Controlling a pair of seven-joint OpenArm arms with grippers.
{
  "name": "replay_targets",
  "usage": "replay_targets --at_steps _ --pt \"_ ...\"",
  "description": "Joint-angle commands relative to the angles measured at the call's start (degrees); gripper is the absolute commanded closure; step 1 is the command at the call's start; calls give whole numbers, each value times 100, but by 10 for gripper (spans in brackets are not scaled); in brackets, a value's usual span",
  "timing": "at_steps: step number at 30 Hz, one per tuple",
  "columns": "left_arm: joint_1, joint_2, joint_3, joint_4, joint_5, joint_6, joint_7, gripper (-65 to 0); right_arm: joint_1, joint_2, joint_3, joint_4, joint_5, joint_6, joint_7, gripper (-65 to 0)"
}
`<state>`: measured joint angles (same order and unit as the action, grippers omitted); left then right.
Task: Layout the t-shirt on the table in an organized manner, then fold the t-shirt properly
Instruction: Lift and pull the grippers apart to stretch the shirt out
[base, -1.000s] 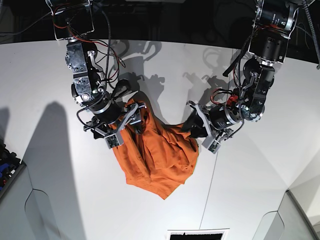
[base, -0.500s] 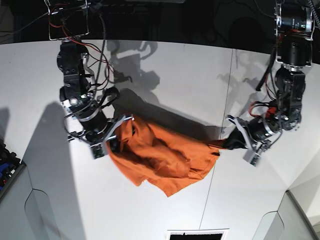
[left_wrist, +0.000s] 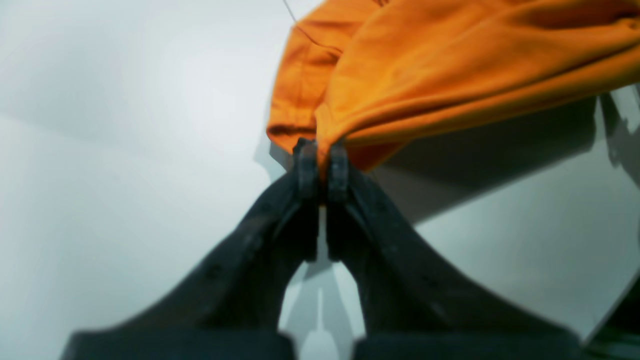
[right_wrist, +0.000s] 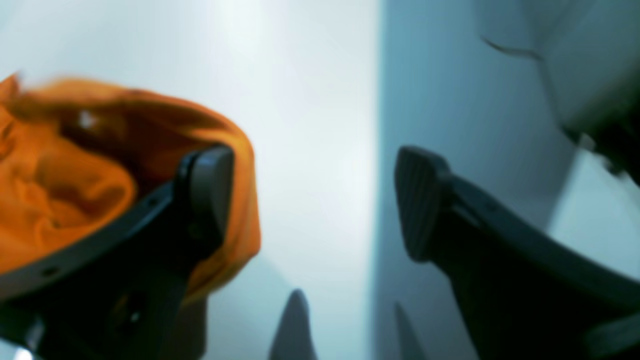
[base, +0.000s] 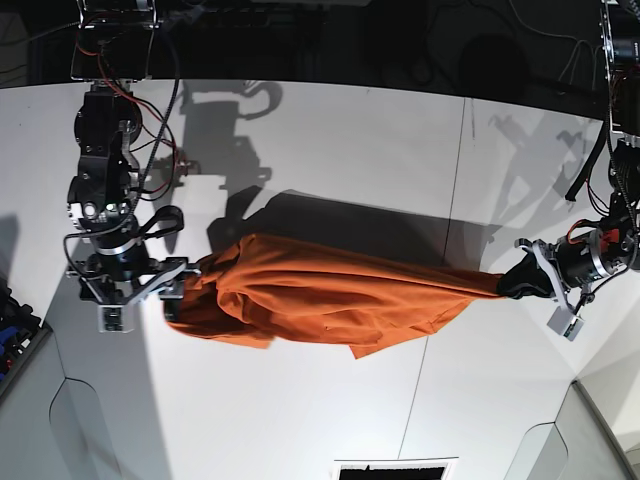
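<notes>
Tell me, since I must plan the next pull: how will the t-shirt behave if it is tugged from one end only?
Probably floppy: the t-shirt sags and bunches between the arms. It likely drags lightly, since the left gripper lifts a corner by a thin pinch. It may slip and crumple where the right gripper stands open.

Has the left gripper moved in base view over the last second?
Yes. The left gripper, shut on the t-shirt, has crossed the table seam toward that view's right edge, stretching the cloth.

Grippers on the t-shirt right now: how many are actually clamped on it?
1. The left gripper is shut on a bunched corner of the t-shirt. The right gripper stands open, cloth beside one finger only.
</notes>
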<state>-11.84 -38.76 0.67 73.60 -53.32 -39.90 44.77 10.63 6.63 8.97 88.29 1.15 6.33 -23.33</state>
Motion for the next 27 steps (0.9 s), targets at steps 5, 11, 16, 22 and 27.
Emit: replay_targets --at_steps 5,11,16,22,27 --pt "59 -138 -63 81 -144 -10 -96 0 81 31 302 122 424 160 -181 -445" --pt "295 -125 -63 79 -129 -10 -173 -305 -367 0 291 22 796 461 -262 -445" --pt "520 -125 -63 79 -133 -10 -164 -319 -848 -28 291 -127 1329 564 -229 -445" --pt "627 -125 -160 81 -407 -10 -81 -319 -955 -179 291 -348 1451 909 -155 -444" --pt "608 -125 -979 81 -573 -10 -114 -319 -852 -188 291 -348 1482 911 197 -443"
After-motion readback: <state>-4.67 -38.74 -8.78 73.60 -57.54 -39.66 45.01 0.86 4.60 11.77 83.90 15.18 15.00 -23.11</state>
